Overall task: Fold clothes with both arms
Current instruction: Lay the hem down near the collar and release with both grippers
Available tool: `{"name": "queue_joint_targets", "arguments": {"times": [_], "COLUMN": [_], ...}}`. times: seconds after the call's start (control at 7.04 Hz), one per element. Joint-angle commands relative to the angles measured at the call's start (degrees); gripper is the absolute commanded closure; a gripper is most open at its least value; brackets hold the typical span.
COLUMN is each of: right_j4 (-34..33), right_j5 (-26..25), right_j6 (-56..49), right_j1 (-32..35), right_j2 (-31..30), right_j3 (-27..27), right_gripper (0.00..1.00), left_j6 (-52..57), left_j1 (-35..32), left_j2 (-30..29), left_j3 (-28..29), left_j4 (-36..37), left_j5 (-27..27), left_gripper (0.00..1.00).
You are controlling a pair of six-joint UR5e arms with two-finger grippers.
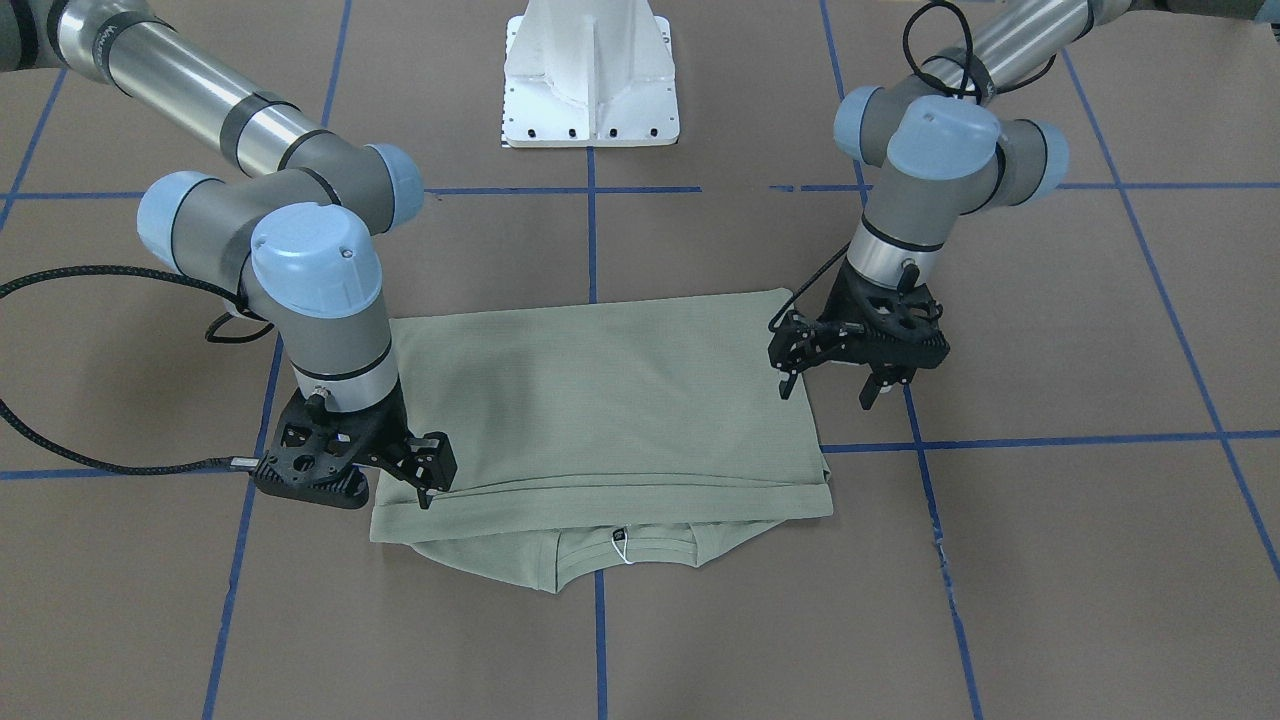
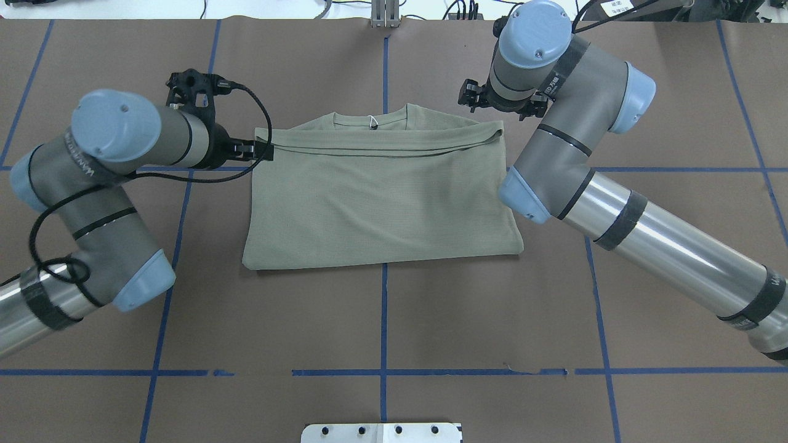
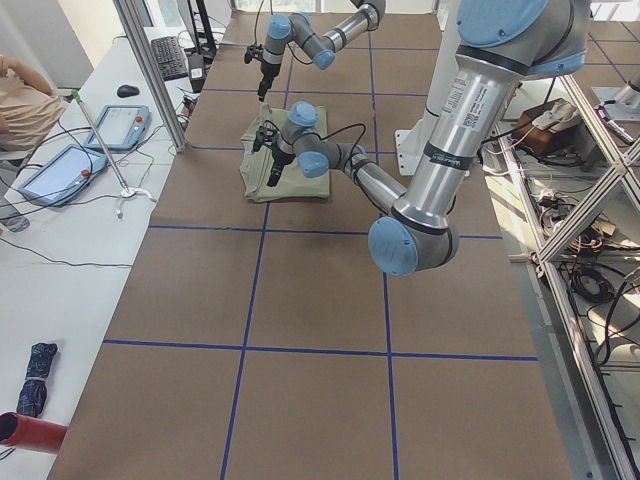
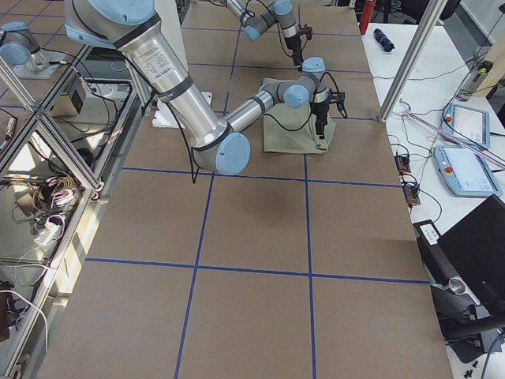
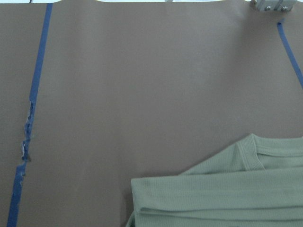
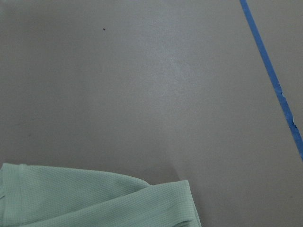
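The pale green shirt lies flat on the brown table, folded in half. Its doubled edge stops just short of the ribbed collar, where the neck label and white string loop show. My left gripper hovers open at the shirt's side edge, one finger over the cloth and one off it. At the opposite corner of the fold my right gripper is open, with one fingertip hovering over the folded edge. Neither holds cloth. Each wrist view shows only a shirt corner and no fingers.
The white pedestal base stands behind the shirt on the robot's side. Blue tape lines grid the brown cover. A side bench holds touch panels and a keyboard, with a seated person beside it.
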Motion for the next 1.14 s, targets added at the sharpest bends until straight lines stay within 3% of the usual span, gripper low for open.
{"name": "queue_joint_targets", "arguments": {"times": [0.0, 0.28, 0.85, 0.99], "right_j4": [0.0, 0.1, 0.1, 0.1], "right_j5": [0.0, 0.0, -0.1, -0.1], "right_j6": [-0.1, 0.0, 0.0, -0.1], "right_j1": [-0.1, -0.2, -0.2, -0.2], "right_j2": [-0.7, -0.6, -0.6, -0.6], "right_j3": [1.2, 1.2, 1.4, 1.4], "right_gripper": [0.00, 0.00, 0.00, 0.00], "left_j6": [-11.3, -19.4, -21.3, -23.0], "left_j1": [7.2, 14.0, 14.3, 14.3], "left_j2": [8.1, 11.0, 10.9, 10.7], "left_j3": [-7.5, -6.4, -3.7, -3.7], "left_j4": [-4.9, -8.3, -8.8, -8.8], "left_j5": [1.2, 7.2, 7.2, 7.2], "left_gripper": [0.08, 0.25, 0.37, 0.62]}}
